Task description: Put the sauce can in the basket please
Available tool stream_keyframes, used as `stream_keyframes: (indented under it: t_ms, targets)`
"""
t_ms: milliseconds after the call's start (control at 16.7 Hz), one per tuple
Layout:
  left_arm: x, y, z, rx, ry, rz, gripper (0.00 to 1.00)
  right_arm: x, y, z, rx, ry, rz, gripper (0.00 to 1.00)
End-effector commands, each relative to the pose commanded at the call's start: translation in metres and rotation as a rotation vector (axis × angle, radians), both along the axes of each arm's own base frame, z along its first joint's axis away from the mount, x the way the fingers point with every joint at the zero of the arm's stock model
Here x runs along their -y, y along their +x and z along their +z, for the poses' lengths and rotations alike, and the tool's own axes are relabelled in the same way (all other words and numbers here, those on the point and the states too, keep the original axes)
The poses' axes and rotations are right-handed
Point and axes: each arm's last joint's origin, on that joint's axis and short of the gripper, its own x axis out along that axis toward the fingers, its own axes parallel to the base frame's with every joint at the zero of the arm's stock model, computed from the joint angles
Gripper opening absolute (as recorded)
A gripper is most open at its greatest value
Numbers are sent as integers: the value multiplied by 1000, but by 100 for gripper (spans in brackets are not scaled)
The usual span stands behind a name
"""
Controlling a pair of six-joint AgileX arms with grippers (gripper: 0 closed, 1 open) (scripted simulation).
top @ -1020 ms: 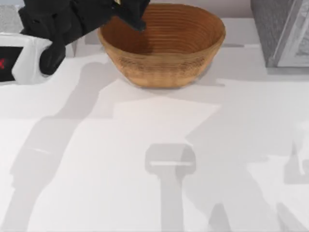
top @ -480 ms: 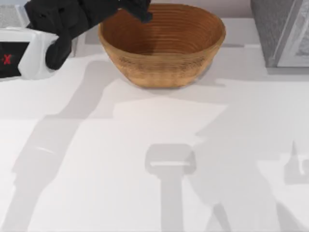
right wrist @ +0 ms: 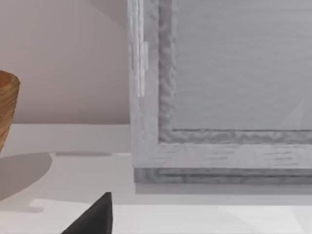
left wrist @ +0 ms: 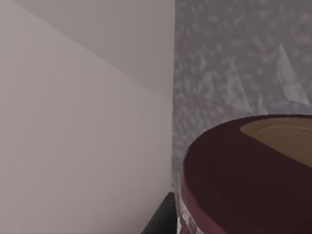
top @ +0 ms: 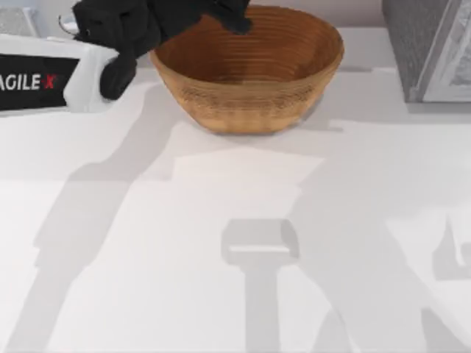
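Seen from above, near the upper middle of the frame: a large oval wicker basket, golden brown with ribbed horizontal coils, standing on the white table. Empty inside as far as the visible part of the bowl shows. Reaching in from the upper left of the frame: the left arm, white with black AgileX lettering, ending in the black left gripper over the upper left rim of the basket. From this view, impossible to tell whether anything sits between the fingers, which are cut by the top edge of the frame. In the left wrist view, very close to the camera at the lower right of the frame: the small short sauce can, showing a dark maroon top with a tan patch, and a sliver of black finger just beside it at the bottom edge. Judged from this closeness: can gripped by the left gripper, above the basket's rim and not yet resting inside. At the upper right corner of the top view: a grey speckled cabinet with a pale frame. In the right wrist view: the same cabinet close up, an edge of the basket at the left of the frame, and one black fingertip of the right gripper at the bottom; state of those fingers cannot be told.
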Motion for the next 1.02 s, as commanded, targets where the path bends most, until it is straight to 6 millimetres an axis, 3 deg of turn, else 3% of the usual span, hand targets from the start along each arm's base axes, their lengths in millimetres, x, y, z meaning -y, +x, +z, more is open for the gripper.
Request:
stream_keyframes:
  t_ms: [300, 660, 1020]
  targets:
    - [16, 12, -6, 8, 0, -3, 0, 0, 0, 0, 0, 0, 0, 100]
    - [19, 14, -8, 7, 0, -3, 0, 0, 0, 0, 0, 0, 0, 100]
    - [19, 14, -8, 7, 0, -3, 45, 0, 0, 0, 0, 0, 0, 100]
